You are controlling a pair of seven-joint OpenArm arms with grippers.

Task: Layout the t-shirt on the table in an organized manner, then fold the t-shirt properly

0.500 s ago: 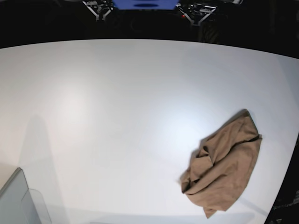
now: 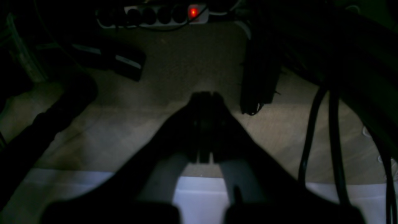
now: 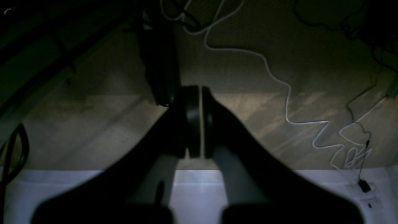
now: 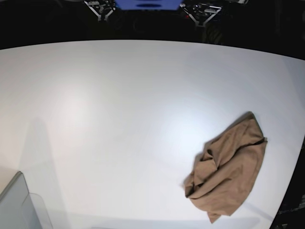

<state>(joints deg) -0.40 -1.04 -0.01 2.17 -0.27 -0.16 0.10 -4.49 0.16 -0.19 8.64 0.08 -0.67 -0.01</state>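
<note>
We start with the worktop (image 4: 119,105), a glossy white slab with a curved far edge that fills nearly the whole base view. On it lies the t-shirt (image 4: 228,174), a tan-brown crumpled heap in the lower right of that frame, close to the worktop's right-hand edge and well apart from everything else. Its long axis runs on a diagonal, from a point at the upper right down to a bunched, wrinkled end at the lower left; we cannot make out the neck, sleeves or hem in the folds. A grey translucent bin corner (image 4: 19,202) shows in the lower left of the frame, far from the shirt.

Neither arm reaches over the worktop in the base view; both sit back at the top edge. In its own wrist view, the left gripper (image 2: 205,96) has its jaws pressed together on nothing, looking past the worktop's edge at the floor and a power strip (image 2: 152,14) with a red light. The right gripper (image 3: 200,93) likewise stands closed and empty, only a thin seam between its pads.

The shirt lies on the base view's right, which is the left arm's side, so we judge the left arm the nearer one for the first reach, down and across toward that lower-right heap.
</note>
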